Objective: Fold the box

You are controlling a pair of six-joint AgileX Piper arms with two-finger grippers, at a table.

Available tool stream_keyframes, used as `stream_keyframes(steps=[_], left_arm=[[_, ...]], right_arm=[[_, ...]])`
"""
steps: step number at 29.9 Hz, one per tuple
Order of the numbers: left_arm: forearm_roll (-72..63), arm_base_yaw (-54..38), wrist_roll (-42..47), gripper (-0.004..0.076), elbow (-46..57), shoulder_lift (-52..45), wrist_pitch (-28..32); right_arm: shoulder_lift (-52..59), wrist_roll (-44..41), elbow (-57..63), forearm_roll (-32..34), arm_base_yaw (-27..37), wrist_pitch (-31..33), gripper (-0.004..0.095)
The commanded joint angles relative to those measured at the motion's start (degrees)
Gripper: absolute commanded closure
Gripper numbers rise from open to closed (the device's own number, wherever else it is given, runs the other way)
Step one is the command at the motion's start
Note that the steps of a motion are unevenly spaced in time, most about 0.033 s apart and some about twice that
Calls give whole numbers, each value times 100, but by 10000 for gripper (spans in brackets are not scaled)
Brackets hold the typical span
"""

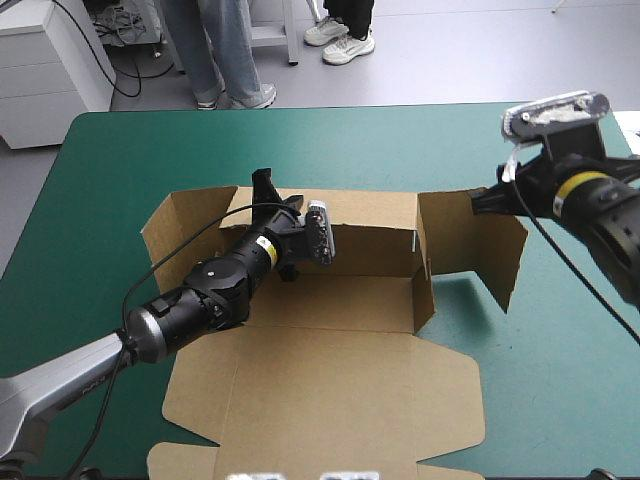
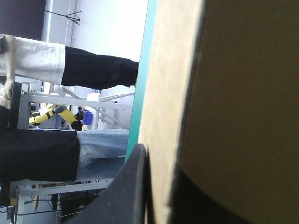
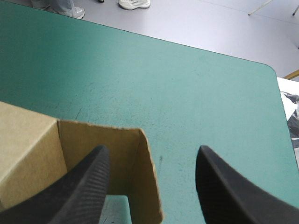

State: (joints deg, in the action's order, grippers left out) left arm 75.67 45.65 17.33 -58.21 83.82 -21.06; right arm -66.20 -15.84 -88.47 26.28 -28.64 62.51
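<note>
The brown box (image 1: 330,330) lies in the middle of the teal-green table, its back wall (image 1: 365,215) raised and its lid (image 1: 320,400) flat toward the near edge. My left gripper (image 1: 272,195) is on the left part of the back wall. In the left wrist view the left gripper (image 2: 161,163) is shut on the board (image 2: 163,93), which stands between the black fingers (image 2: 135,186). My right gripper (image 1: 482,200) hovers at the box's right end flap (image 1: 480,240). It is open (image 3: 152,154), with the flap's edge (image 3: 140,168) below its fingers.
Bare teal-green cover (image 1: 450,140) stretches beyond the box to the far edge and to the right (image 3: 187,84). The left end flap (image 1: 185,225) stands angled outward. A white sheet (image 1: 627,125) lies at the table's far right corner.
</note>
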Motion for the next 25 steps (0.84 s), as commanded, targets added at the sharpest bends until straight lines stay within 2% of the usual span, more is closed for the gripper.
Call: stream_keyframes(steps=[1, 4, 8, 18, 25], left_arm=[[-350, 27, 10, 726, -85, -199, -100], [-376, 27, -16, 726, -85, -199, -100], [-376, 27, -90, 726, -85, -199, -100], [-425, 27, -247, 726, -105, -199, -100], [-425, 27, -247, 726, -105, -199, -123]], right_arm=[[-548, 817, -781, -771, 635, -267, 404], [-1151, 1479, -1305, -1917, 1266, -237, 404], [-1950, 2045, -1927, -2873, 1704, -157, 404], [-3754, 2293, -3360, -3039, 1791, 925, 403], [-3938, 2299, -3208, -3315, 1791, 925, 404]])
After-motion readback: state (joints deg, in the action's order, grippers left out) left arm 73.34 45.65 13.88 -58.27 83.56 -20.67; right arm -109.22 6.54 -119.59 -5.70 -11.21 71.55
